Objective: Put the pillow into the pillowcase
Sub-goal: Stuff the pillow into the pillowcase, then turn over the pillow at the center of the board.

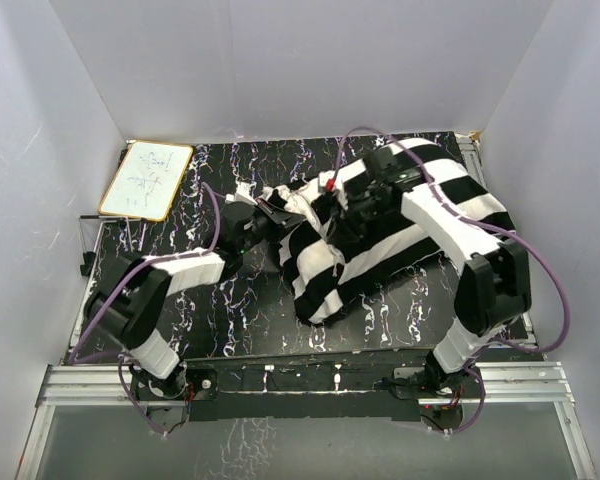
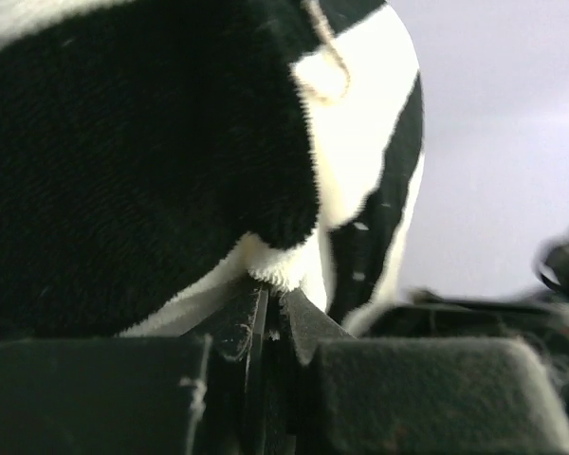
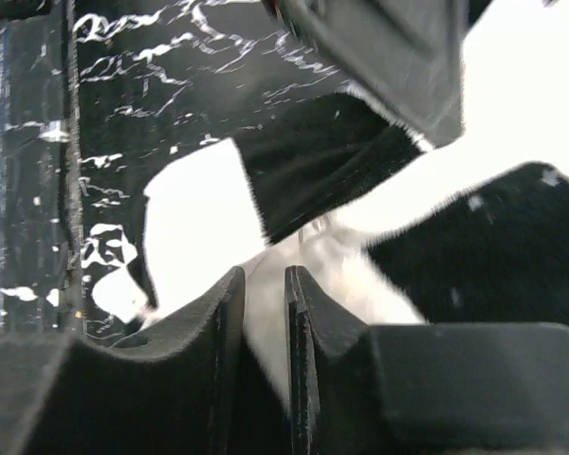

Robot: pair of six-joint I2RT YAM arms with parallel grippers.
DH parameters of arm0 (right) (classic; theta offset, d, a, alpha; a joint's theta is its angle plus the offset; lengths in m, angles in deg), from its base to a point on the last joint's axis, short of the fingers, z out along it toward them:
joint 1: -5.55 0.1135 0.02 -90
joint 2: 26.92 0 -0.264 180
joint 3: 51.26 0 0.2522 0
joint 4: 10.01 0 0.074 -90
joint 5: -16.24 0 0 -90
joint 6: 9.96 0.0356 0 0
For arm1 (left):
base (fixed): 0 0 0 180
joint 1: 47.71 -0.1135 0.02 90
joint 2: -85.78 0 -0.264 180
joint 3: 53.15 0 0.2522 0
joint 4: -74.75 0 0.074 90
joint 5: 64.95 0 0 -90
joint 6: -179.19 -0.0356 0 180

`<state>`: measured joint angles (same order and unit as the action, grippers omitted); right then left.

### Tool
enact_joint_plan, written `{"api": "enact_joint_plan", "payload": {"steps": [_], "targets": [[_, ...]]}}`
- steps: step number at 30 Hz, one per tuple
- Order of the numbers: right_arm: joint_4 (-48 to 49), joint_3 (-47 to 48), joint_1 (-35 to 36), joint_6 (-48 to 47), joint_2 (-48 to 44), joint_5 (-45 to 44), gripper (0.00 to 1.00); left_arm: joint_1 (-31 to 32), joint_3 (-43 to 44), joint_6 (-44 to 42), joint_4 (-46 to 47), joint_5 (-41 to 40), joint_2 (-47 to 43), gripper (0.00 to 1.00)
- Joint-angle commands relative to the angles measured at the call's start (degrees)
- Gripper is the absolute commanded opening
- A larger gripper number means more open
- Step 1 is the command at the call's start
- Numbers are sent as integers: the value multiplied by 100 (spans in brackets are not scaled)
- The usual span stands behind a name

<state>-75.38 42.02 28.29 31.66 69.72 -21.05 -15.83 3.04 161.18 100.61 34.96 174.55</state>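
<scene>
Striped pillowcase (image 1: 325, 285) bulges on the bench (image 1: 230, 300) right of the whiteboard (image 1: 147, 180), its long axis slanting far-right; the pillow is presumably inside, none plainly showing. Left gripper (image 2: 273, 303), nearer the whiteboard, pinches its hem. Right gripper (image 3: 264, 284) stands narrowly parted around white cloth, grip uncertain.

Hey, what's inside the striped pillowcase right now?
The pillowcase bulges plump on the table, so something fills it, but its striped fabric hides what; no plain white pillow is clearly visible.
</scene>
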Motion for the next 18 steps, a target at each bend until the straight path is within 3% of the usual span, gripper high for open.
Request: {"api": "enact_joint_plan", "payload": {"steps": [1, 3, 4, 7, 9, 12, 14, 17, 18], "targets": [[-312, 698, -345, 210, -933, -27, 33, -24, 592, 841, 751, -729, 958, 0], [155, 570, -420, 552, -1292, -543, 43, -16, 1212, 880, -26, -705, 1395, 0], [400, 446, -431, 704, -1470, -776, 48, -9, 1491, 864, -336, -671, 1555, 14], [799, 54, -446, 866, -1795, -1190, 56, -37, 1877, 296, -520, -495, 1568, 68], [784, -168, -450, 819, -1859, -1203, 56, -68, 1679, -347, -187, -505, 1115, 95], [546, -421, -450, 372, -1933, -1002, 66, -235, 1109, -1594, 37, -490, -36, 97], [363, -547, -446, -132, -2014, -874, 81, -393, 655, -2465, -48, -716, -1000, 97], [-32, -781, -427, -1336, -2031, -905, 99, -613, 190, -3778, -1081, -1113, -2413, 97], [-136, -901, -403, -1829, -2020, -996, 99, -697, 138, -4096, -1572, -1209, -2766, 97]]}}
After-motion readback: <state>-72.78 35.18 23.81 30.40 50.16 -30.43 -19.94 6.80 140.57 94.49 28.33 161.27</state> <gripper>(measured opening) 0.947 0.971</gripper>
